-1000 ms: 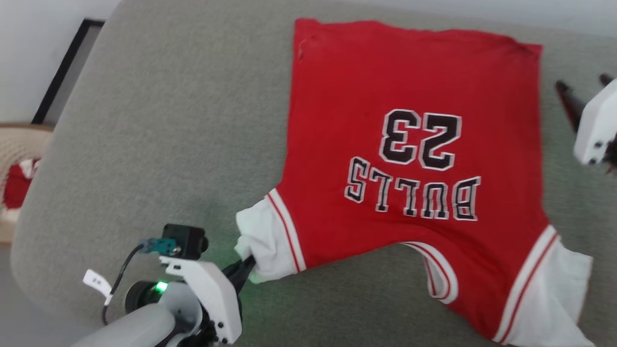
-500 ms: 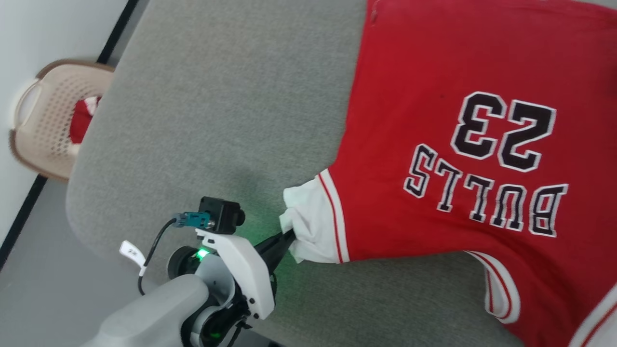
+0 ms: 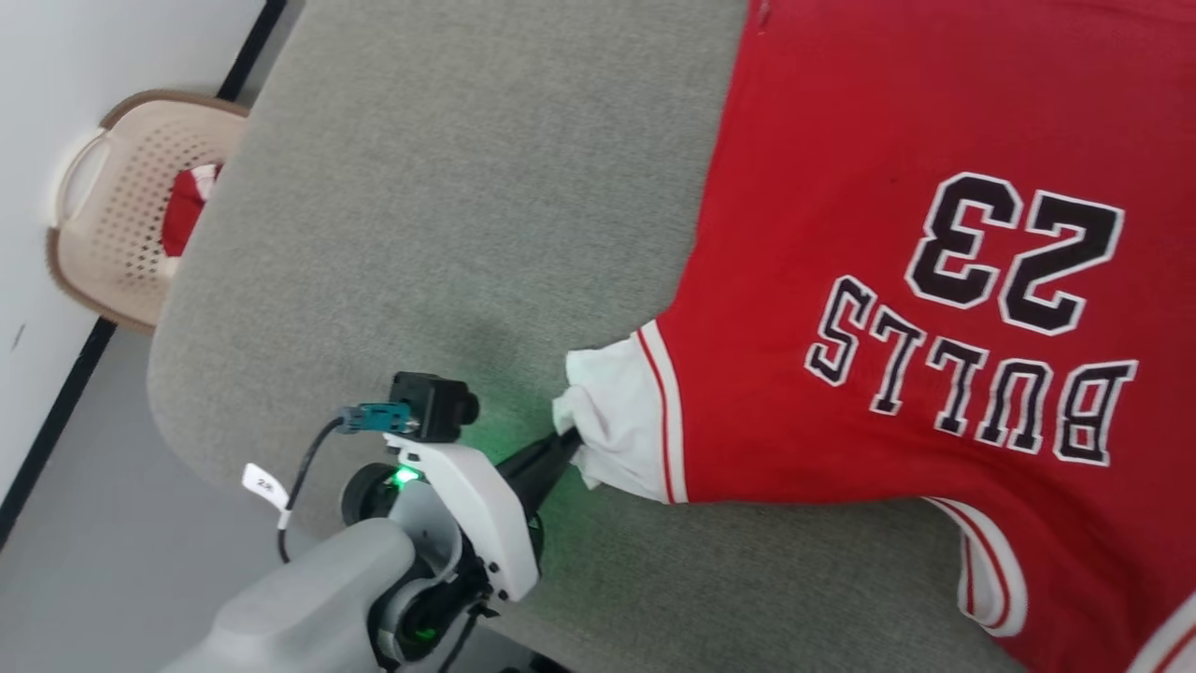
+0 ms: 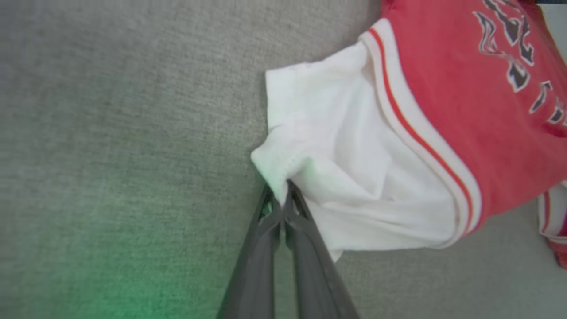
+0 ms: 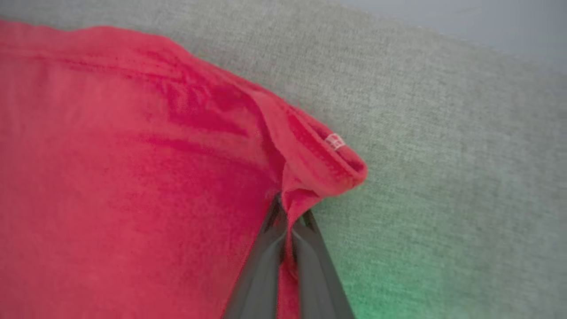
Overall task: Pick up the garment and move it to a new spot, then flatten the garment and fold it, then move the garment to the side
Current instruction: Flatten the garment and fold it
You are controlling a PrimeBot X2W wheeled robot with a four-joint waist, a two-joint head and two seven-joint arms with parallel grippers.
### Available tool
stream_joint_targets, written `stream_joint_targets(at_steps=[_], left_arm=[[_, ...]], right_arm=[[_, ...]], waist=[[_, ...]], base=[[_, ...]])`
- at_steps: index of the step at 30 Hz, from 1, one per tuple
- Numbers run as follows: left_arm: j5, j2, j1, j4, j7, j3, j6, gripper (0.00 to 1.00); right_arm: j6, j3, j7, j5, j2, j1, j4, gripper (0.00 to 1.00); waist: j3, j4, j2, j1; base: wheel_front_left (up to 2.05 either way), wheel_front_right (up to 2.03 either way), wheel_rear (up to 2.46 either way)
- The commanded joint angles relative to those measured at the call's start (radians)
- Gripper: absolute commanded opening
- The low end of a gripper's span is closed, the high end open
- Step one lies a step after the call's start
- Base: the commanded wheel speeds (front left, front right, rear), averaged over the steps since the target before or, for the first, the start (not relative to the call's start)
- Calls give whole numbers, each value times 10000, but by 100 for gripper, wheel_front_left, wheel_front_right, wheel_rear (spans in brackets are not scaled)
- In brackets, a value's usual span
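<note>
The garment, a red jersey T-shirt with black "BULLS 23" lettering, lies spread front-up on the grey cushioned surface. Its white sleeve points toward my left gripper, which is shut on the sleeve's bunched edge. From the left wrist, the left gripper pinches the white sleeve between closed fingers. In the right wrist view my right gripper is shut on a folded red corner of the garment, where a small white tag shows.
A beige perforated laundry basket stands on the floor at the far left beside the white wall, with a red and white cloth inside. The surface's rounded front-left edge drops to grey floor close to my left arm.
The head camera has swung left, shifting the whole picture right and taking the right gripper out of it. The left gripper keeps its hold on the white sleeve.
</note>
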State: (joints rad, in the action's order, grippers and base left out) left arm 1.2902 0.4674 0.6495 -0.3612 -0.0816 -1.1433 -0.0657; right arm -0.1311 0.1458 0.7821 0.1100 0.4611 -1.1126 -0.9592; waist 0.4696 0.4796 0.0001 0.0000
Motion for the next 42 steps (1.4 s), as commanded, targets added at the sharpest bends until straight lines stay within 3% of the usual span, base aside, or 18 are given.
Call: stream_joint_targets(at_steps=[1, 9, 16, 20, 26, 30, 34, 38, 39, 40, 41, 42], left_arm=[[12, 219, -47, -477, -60, 106, -180, 0], [161, 752, -351, -604, -386, 355, -282, 0], [361, 1291, -697, -373, -536, 583, -524, 0], [444, 1525, -854, -125, -509, 645, -740, 0], [548, 1920, -1069, 290, -450, 789, -1111, 0], [635, 2173, -1144, 575, -431, 877, -1312, 0], [640, 2289, -1209, 746, -436, 899, -1418, 0], [660, 2337, -1246, 854, -465, 901, -1465, 0], [675, 2351, -1259, 875, -487, 907, -1457, 0], [688, 2369, -1292, 891, -504, 922, -1451, 0], [711, 2389, -1349, 901, -534, 931, -1444, 0], [726, 2403, -1397, 910, -535, 940, -1441, 0]], right_arm=[[5, -303, 471, 19, -266, 595, -460, 0], [4, -1911, 674, 1277, -725, 801, 758, 0], [5, -3498, 1230, 3234, -437, 2262, 3295, 0], [5, -3763, 1709, 4127, -137, 3479, 5034, 0], [5, -3309, 2448, 4944, -5, 5744, 7535, 0], [5, -2482, 3141, 5097, -349, 7705, 9260, 0], [5, -1762, 3433, 4868, -804, 9094, 10251, 0], [5, -1346, 2948, 4509, -1286, 9878, 10415, 0], [5, -1313, 2707, 4421, -1378, 10029, 10320, 14], [5, -1205, 2359, 4267, -1473, 10036, 10219, 45], [5, -1152, 2091, 4142, -1552, 10043, 10065, 100], [7, -1195, 1891, 4078, -1610, 10070, 9919, 100]], waist=[[-179, -312, -1, 0], [-724, -1256, -1, 0], [-1320, -2283, -1, 0], [-1572, -2803, -1, 0], [-1817, -3444, -1, 0], [-1896, -3740, -1, 0], [-1914, -3830, -1, 0], [-1936, -3871, -1, 0], [-1946, -3888, -1, 0], [-1953, -3908, -1, 0], [-1964, -3932, -1, 0], [-1975, -3949, -1, 0]], base=[[0, 0, 0], [0, 0, 0], [0, 0, 0], [0, 0, 0], [0, 0, 0], [0, 0, 0], [0, 0, 0], [0, 0, 0], [0, 0, 0], [0, 0, 0], [0, 0, 0], [0, 0, 0]])
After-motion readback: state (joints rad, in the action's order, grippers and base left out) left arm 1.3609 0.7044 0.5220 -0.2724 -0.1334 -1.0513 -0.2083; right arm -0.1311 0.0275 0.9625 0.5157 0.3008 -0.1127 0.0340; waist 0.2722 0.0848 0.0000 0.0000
